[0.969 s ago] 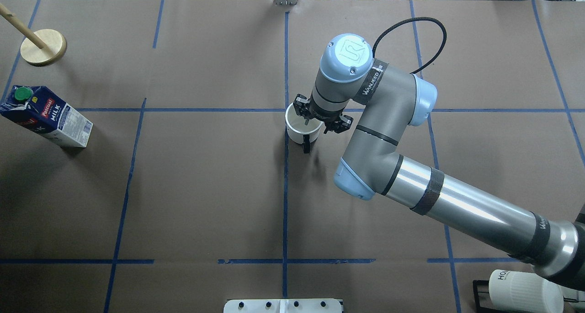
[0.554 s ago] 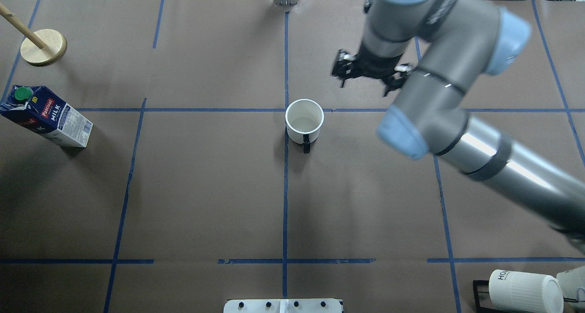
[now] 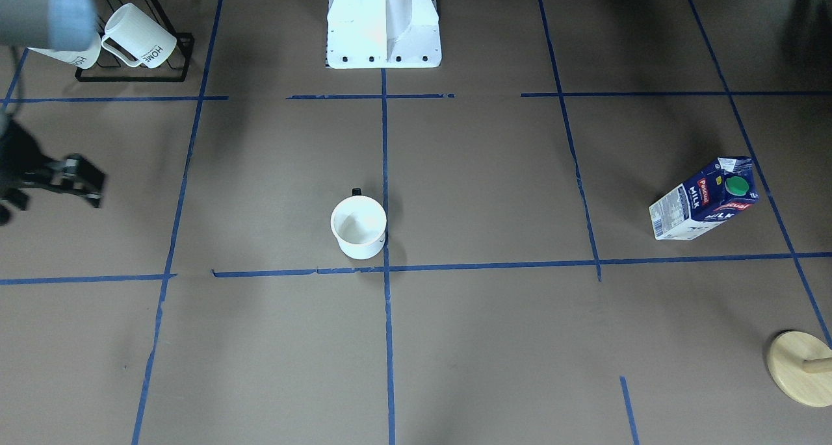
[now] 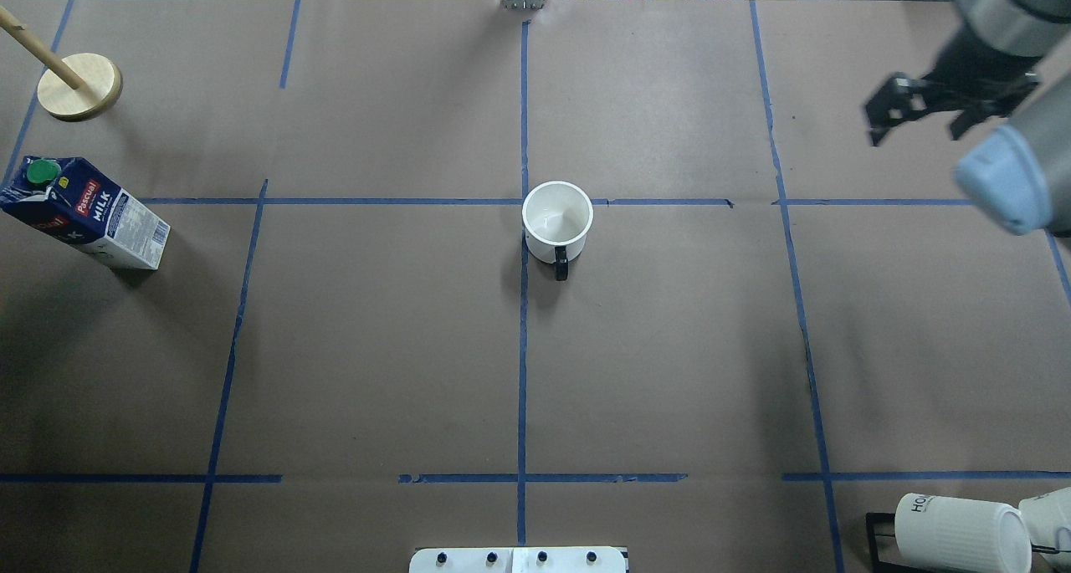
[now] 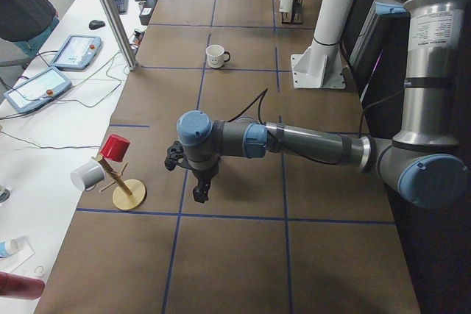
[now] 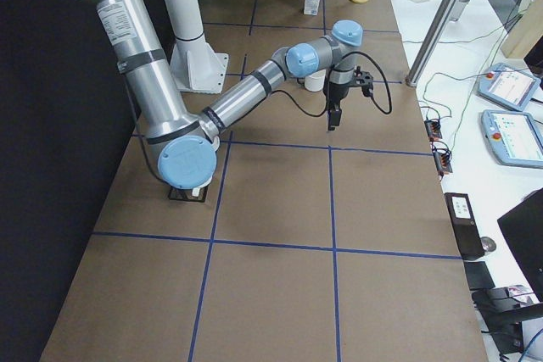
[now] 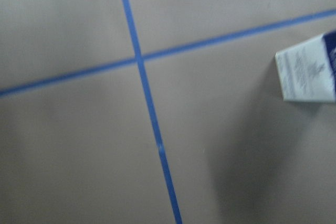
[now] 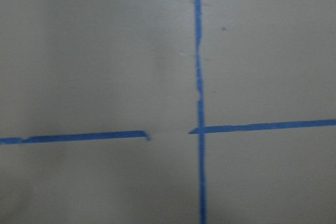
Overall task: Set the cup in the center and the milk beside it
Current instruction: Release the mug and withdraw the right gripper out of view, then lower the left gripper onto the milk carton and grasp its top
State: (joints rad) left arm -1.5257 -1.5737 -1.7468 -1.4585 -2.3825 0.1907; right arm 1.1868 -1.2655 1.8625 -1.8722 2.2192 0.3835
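The white cup (image 4: 557, 222) with a black handle stands upright just right of the center tape crossing (image 4: 523, 202); its smiley face shows in the exterior left view (image 5: 214, 55). The milk (image 4: 84, 213), a blue and white carton with a green cap, stands at the table's far left, well away from the cup. My right gripper (image 4: 916, 125) is open and empty, high at the far right. My left gripper (image 5: 199, 190) shows only in the exterior left view; it is open and empty. A corner of the carton (image 7: 310, 69) shows in the left wrist view.
A wooden stand with a round base (image 4: 79, 86) is at the far left back, behind the milk. A black rack with ribbed "HOME" mugs (image 4: 962, 533) stands at the near right corner. The robot's white base (image 3: 383, 23) is at the near middle edge.
My right gripper let go of the cup, rose and swung away to the far right. The cup stays by the crossing. The milk has not moved.
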